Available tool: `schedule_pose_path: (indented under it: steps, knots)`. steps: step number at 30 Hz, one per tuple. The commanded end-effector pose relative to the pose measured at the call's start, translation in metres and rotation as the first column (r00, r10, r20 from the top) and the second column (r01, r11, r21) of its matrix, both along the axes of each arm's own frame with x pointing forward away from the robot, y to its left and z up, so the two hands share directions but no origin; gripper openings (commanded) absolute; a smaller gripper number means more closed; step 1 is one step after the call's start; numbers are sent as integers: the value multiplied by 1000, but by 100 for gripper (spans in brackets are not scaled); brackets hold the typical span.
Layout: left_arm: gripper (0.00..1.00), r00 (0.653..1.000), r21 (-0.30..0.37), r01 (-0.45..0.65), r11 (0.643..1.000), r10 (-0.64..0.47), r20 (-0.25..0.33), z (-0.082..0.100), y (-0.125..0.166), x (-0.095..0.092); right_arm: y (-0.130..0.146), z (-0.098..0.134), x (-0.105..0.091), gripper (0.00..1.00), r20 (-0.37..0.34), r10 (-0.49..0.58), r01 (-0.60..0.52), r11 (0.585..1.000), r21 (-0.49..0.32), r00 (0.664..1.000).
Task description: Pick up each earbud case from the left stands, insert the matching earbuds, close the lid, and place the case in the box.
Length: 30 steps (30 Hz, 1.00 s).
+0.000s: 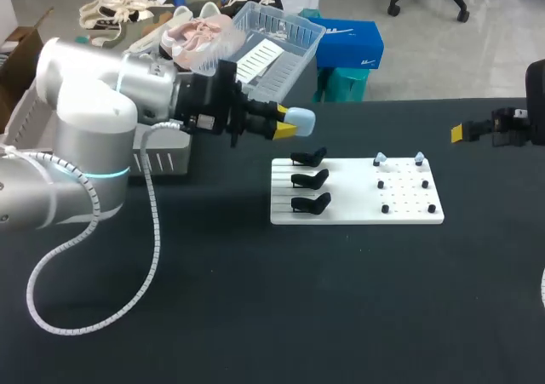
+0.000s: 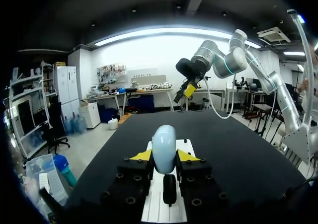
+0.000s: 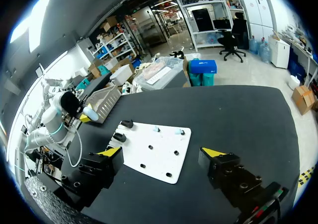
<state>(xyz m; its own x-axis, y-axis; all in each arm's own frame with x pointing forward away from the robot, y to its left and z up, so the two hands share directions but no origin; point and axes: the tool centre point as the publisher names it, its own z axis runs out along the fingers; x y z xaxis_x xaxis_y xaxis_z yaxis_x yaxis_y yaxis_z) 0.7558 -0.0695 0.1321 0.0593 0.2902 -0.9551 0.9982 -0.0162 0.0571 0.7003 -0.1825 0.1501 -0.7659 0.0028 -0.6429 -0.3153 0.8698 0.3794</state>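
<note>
Case (image 1: 304,121), pale blue, pinched tight in the left gripper (image 1: 285,120), held above the table (image 1: 255,299) near the white board (image 1: 358,212) with three black stands (image 1: 312,180). Right gripper (image 3: 163,152), by the table's edge, gapes wide, holding nothing.

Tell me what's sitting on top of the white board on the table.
On the white board: three black stands on its left part, all empty; two pale earbuds at the far edge of its right part; several bare black pegs nearer. Whatever lies beneath the board is hidden.
</note>
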Motion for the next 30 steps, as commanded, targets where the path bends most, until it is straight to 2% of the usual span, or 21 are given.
schedule_pose_path:
  steps: [1, 8, 9, 12, 18, 25, 30]
  knots:
    - [0, 992, -34, -117, 993, 118, 41, 6, 4, -26, -1, 0, 0, 100, 1, 3, -3, 1000, 2, 1000]
    - [0, 992, -113, -103, 988, 109, 55, 20, -5, -44, -1, 0, 0, 100, 1, 3, -3, 1000, 2, 1000]
    - [0, 984, -149, -104, 983, 124, 129, 22, -7, -48, -1, 0, 0, 100, 1, 3, -3, 1000, 2, 1000]
    - [0, 992, -148, -74, 986, 89, 92, 24, -9, -57, -1, 0, 0, 100, 1, 3, -3, 1000, 2, 1000]
    - [0, 995, -167, -45, 985, 60, 82, 25, -10, -67, -1, 0, 0, 100, 1, 3, -3, 1000, 2, 1000]
    - [0, 993, -205, -69, 976, 87, 81, 31, -10, -67, -1, 0, 0, 100, 1, 3, -3, 1000, 2, 1000]
    - [0, 993, -208, -73, 975, 91, 79, 31, -10, -66, -1, 0, 0, 100, 1, 3, -3, 1000, 2, 1000]
